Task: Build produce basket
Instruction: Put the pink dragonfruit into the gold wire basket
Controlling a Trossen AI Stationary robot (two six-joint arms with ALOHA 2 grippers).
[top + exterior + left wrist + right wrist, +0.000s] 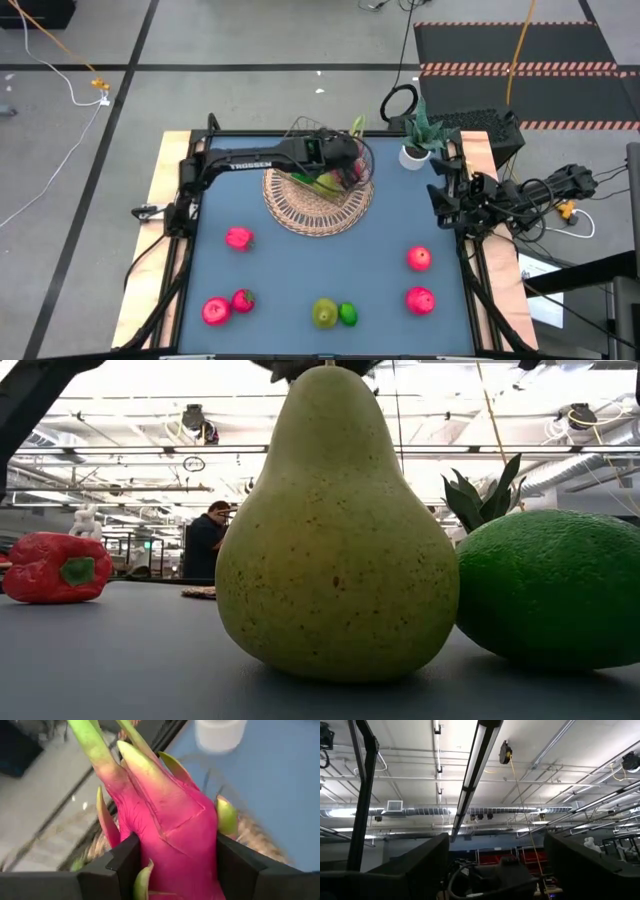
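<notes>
The dragon fruit [170, 835] is clamped between the two fingers [125, 865] of the left gripper [345, 165], which is held over the far side of the basket [318, 200], just above the green and dark produce [325, 183] already lying inside. The placing step is judged to be in hand: a short descent and a release onto the pile is what seems called for next. Out on the table [330, 265], a pear [335, 530], a lime [550, 590], a red pepper [55, 567] and several red fruits are waiting. The right gripper [495, 865] is parked at the table's right edge, pointed at the ceiling, fingers spread and empty.
</notes>
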